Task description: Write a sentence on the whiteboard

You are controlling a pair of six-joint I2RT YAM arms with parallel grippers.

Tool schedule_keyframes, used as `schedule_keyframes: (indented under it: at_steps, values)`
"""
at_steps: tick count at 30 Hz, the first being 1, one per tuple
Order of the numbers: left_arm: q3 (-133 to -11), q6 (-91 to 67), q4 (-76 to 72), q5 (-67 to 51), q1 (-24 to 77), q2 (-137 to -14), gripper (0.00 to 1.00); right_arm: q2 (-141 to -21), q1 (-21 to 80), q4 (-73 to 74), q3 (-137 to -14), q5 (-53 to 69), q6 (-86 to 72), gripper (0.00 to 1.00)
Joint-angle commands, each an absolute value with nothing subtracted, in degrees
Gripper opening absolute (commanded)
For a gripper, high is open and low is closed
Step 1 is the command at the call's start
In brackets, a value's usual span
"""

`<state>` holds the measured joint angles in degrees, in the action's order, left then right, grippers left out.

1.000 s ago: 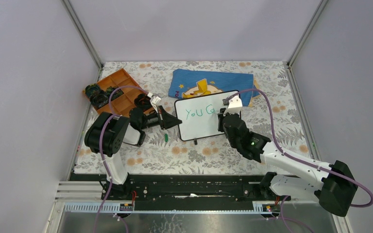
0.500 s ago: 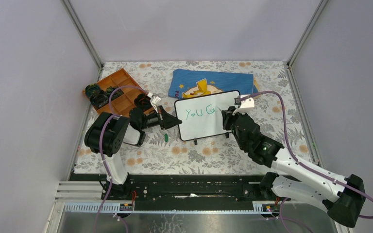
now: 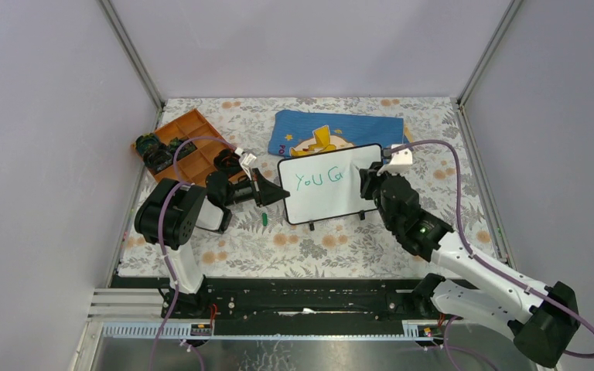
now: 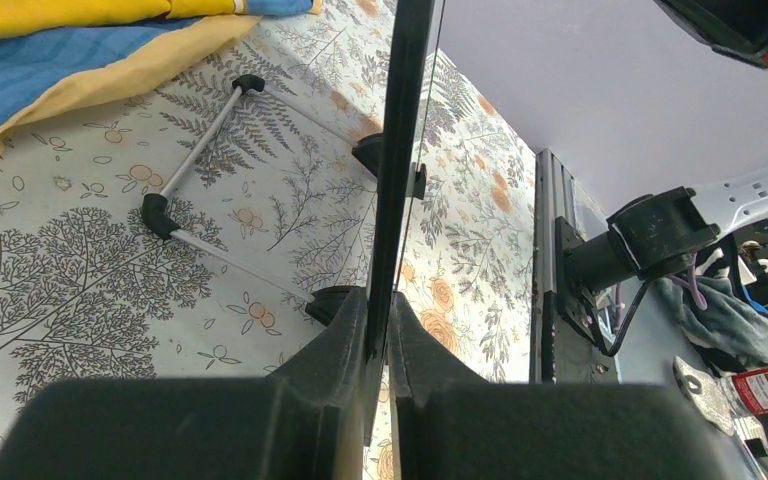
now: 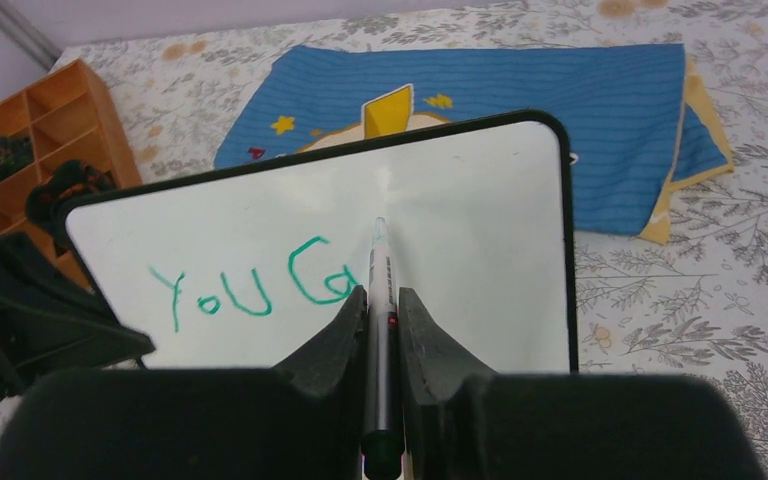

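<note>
The worktop (image 3: 294, 247) wears a loose flowered cover, and that is my first worry. The whiteboard (image 3: 325, 205) stands near its middle, propped on little black feet (image 3: 311, 226) just in front of a blue cloth (image 3: 340, 127). A hard push from the pen could slide the feet and the cover together.

The left pincer (image 4: 380, 300) is clamped on the board's left edge, with the thin frame between its fingers, so the board is braced on one side only. Pressure near the free right side could twist it in that grip or rock it backward.

The right pincer (image 5: 383, 300) is closed tight on a marker (image 5: 379, 270), whose tip points at the white surface just right of the last green letter. I cannot tell whether the tip touches. Too light a press and strokes will skip; too hard and the marker may slip between the fingers.

The sentence (image 5: 250, 290) reads only "YoU Ca" in large letters along the upper row, so I judge that space for the rest is tight.
</note>
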<state>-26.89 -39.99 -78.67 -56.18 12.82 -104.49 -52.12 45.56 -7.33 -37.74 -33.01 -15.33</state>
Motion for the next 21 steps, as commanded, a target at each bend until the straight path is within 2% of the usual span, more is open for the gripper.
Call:
schedule_keyframes:
  at_steps: [1, 7, 15, 21]
  values:
    - [-26.9, -38.5, -74.9, -56.9, 13.3, -104.0, 0.00, -52.3, 39.2, -8.7, -41.2, -25.7, -21.3, 0.00]
    - [-27.0, -38.5, -74.8, -56.9, 13.4, -104.1, 0.00, -49.5, 33.7, -15.1, -36.6, -16.7, -26.6, 0.00]
    - [-26.9, -38.5, -74.8, -56.9, 13.4, -104.2, 0.00, -42.5, 33.3, -28.3, -26.2, -17.7, -21.9, 0.00]
    - [-26.9, -38.4, -74.8, -56.9, 13.5, -104.2, 0.00, -45.2, 33.3, -20.9, -29.2, -18.0, -21.7, 0.00]
